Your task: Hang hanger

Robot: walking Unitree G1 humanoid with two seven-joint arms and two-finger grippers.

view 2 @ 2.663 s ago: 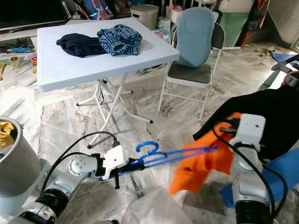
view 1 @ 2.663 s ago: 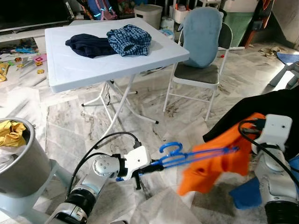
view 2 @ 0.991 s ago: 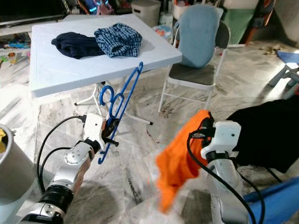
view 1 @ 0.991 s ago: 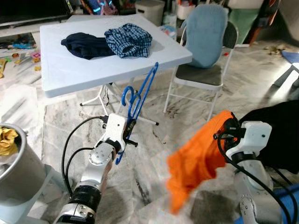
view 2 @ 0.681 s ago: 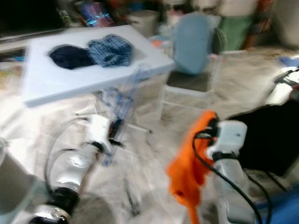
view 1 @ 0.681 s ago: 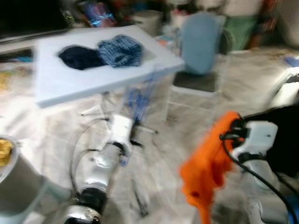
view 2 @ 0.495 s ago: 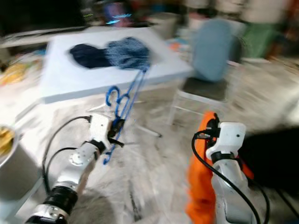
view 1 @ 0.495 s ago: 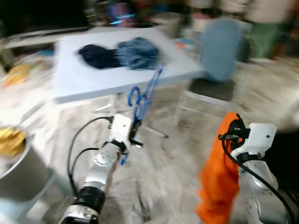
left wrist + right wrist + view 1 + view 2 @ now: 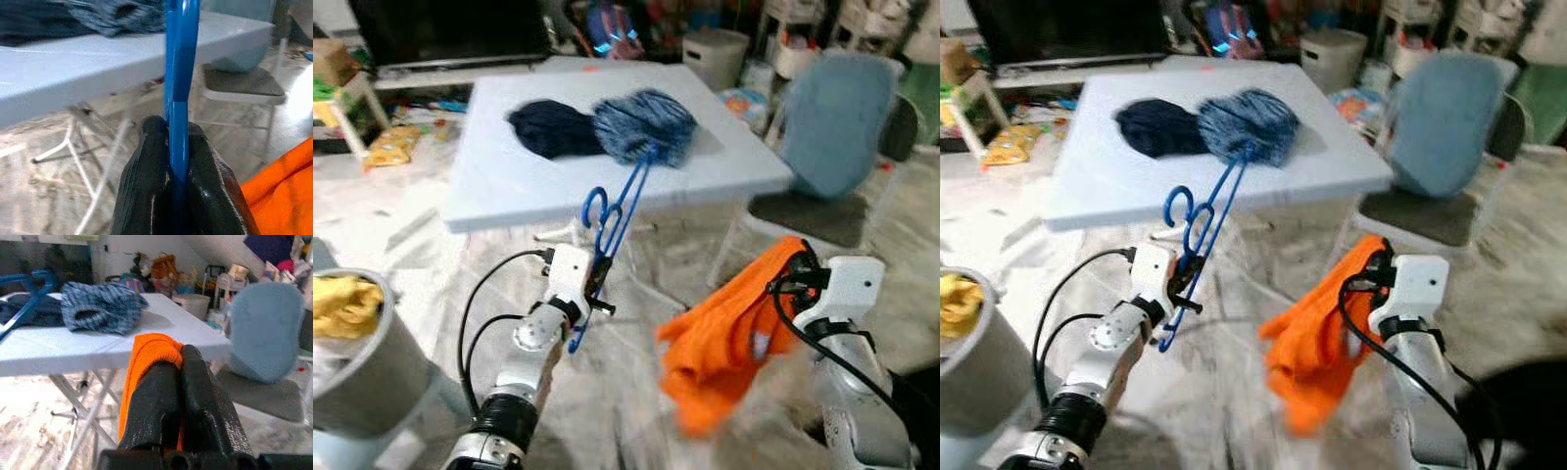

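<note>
**Blue hanger gripped in left hand, orange garment in right, both before the desk**

Left hand [image 9: 594,279] raised in front of the white desk [image 9: 499,176], black fingers [image 9: 146,196] pinched tight on the blue hanger [image 9: 612,220]. Hanger standing nearly upright, tilted with its long end leaning up toward the desk's front edge, hook curled on the side away from the chair. Seen against the blue checked cloth [image 9: 646,125] heaped on the desk, beside a dark navy garment [image 9: 553,129] also lying there.

Right hand [image 9: 800,284] held out from the desk's front, nearer the chair [image 9: 832,147], fingers [image 9: 161,401] clamped together on an orange garment [image 9: 729,338]. Fabric bunched over the fingers and drooping loose toward the marble floor [image 9: 421,225], well apart from the hanger.

Grey bin [image 9: 357,367] with yellow cloth [image 9: 342,299] inside, set on a pale blue stool on the left arm's side of the desk. Blue-padded chair just to the right of the desk's near right corner.
</note>
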